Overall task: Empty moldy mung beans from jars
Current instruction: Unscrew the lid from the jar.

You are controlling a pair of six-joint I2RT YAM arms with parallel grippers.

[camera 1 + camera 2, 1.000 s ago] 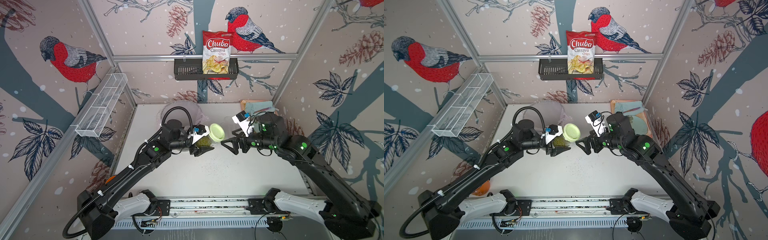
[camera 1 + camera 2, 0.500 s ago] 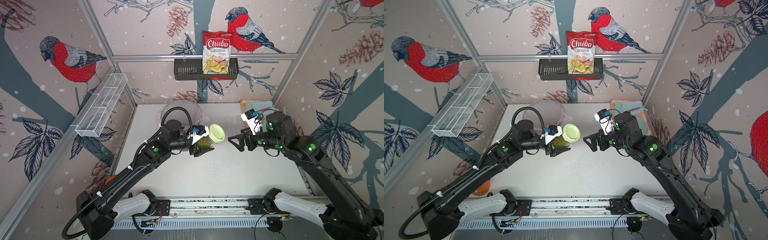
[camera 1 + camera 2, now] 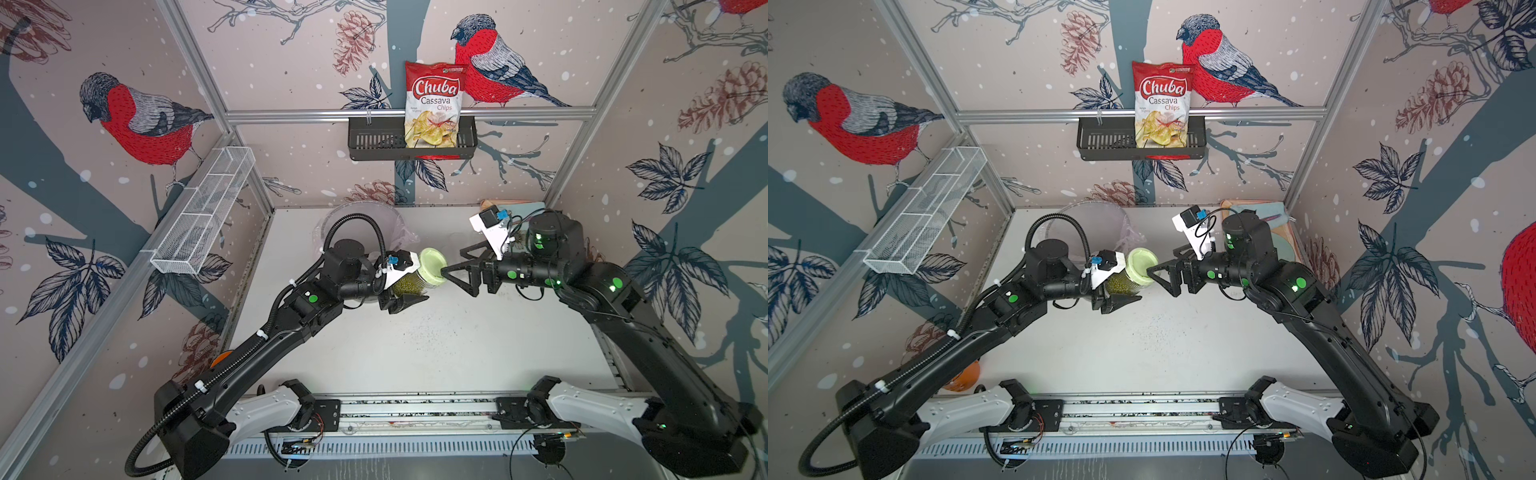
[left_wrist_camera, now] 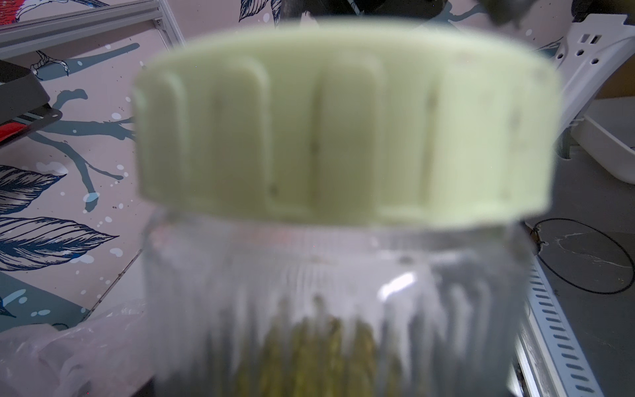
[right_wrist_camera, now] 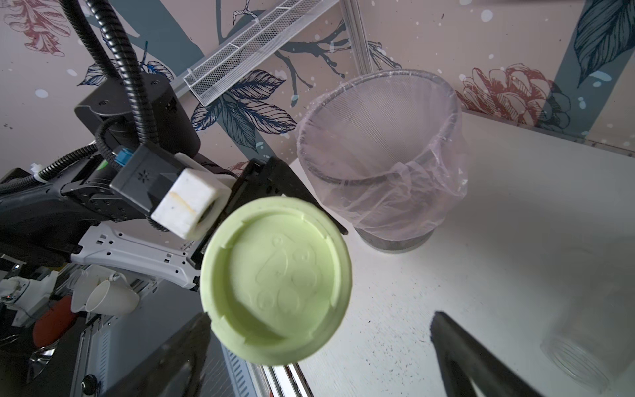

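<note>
Left gripper (image 3: 409,287) is clamped on the glass jar (image 3: 412,283), holding it tipped on its side above the table (image 3: 415,353), pale green lid (image 3: 432,266) pointing straight at the right gripper (image 3: 451,262). That one has its jaws spread wide and empty, right at the lid but not closed on it. The mung beans (image 4: 319,347) sit inside the jar, lid on. My read: this is the uncapping. The right jaws want to centre on the ribbed lid rim and squeeze squarely before twisting, while the left grip braces against the turn. Keep the mouth from dipping, or beans may spill short of the lined bin (image 5: 443,103) behind. The count: 2 grippers, 1 lidded jar with beans, 1 lid, 1 bin, and 1 clear lidless jar (image 5: 580,340) on the table that looks empty. I can't pick out a 3rd jar.
</note>
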